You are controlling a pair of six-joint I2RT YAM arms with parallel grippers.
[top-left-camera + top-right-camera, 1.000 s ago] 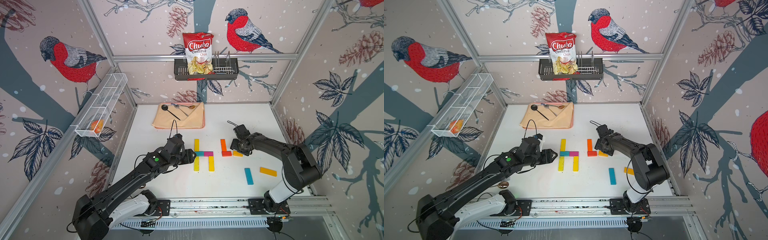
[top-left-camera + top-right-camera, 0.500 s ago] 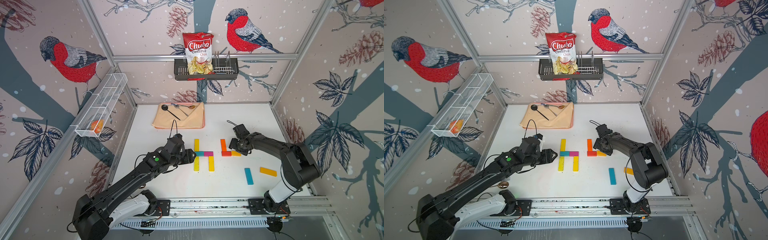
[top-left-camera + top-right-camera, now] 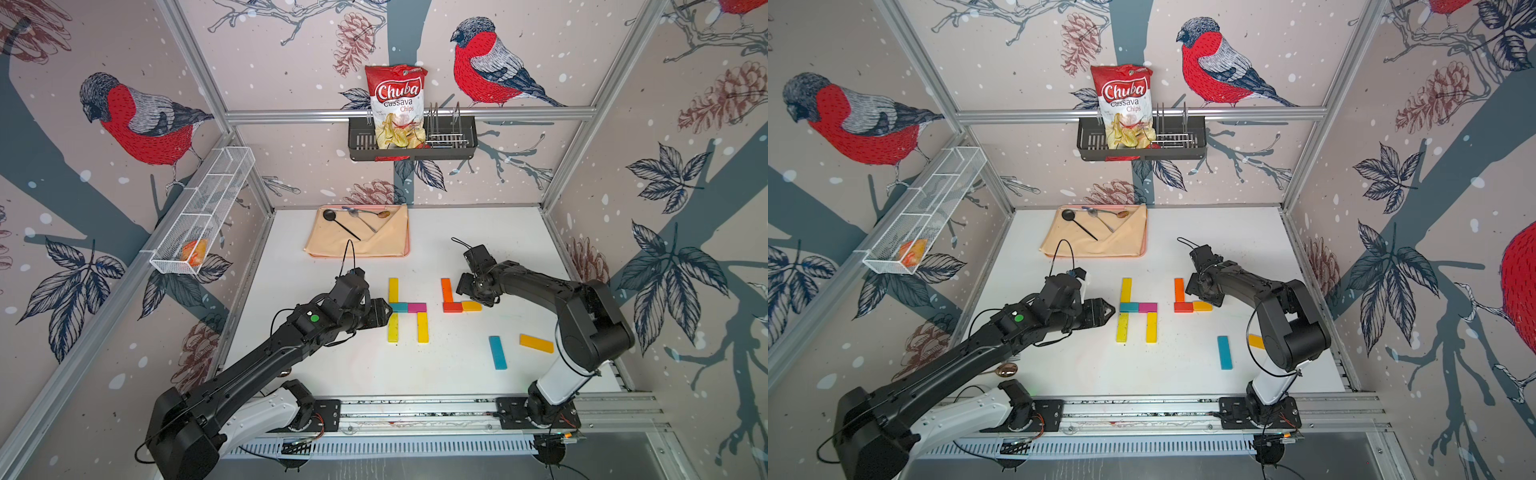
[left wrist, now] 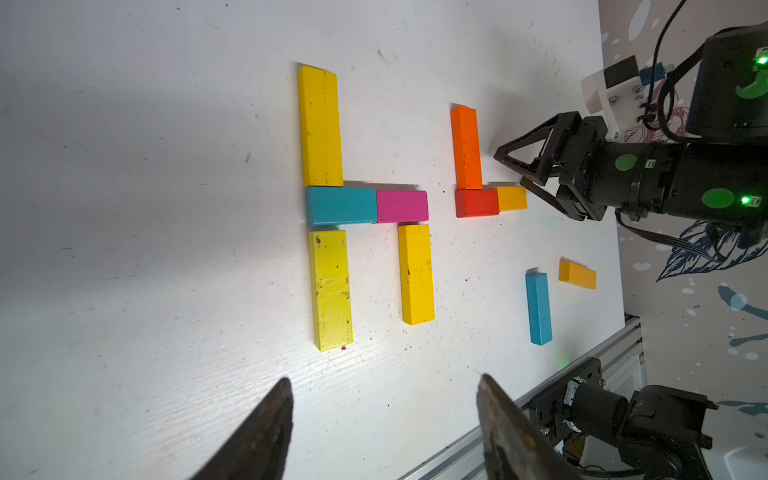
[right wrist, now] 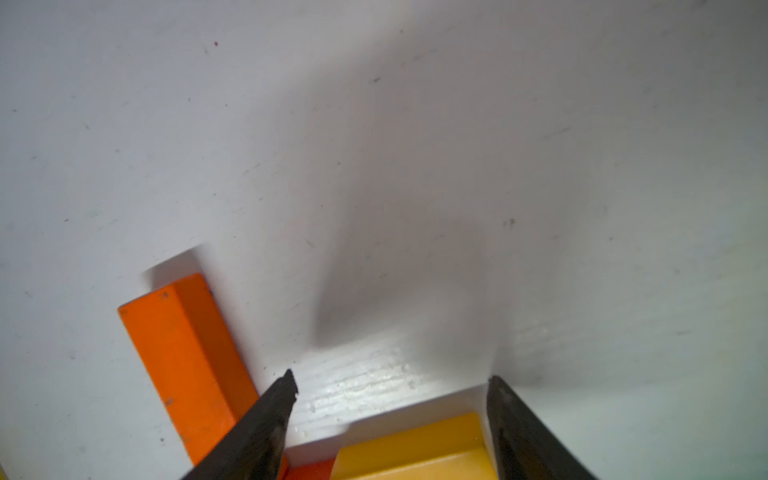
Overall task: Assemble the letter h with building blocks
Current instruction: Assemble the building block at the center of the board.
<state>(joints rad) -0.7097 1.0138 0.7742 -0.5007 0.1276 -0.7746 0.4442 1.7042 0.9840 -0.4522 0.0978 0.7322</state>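
Building blocks (image 3: 417, 307), ten, lie on the table (image 3: 457, 374): three yellow, two teal, one magenta, one orange, one red, two amber. My left pincer (image 4: 384, 382) is apart, empty; my right pincer (image 5: 392, 377) is apart, astride the short amber block (image 3: 471, 306). The wall rack (image 3: 457, 141) holds one chips bag (image 3: 397, 104).

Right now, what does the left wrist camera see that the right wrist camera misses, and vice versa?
Left wrist view only: the finished h of yellow, teal and magenta painted blocks, a loose long teal-blue block, a loose amber block. Right wrist view only: bare table between one fingertip of the right gripper and the short amber block. Both: that amber block, the long orange block, the small red block.
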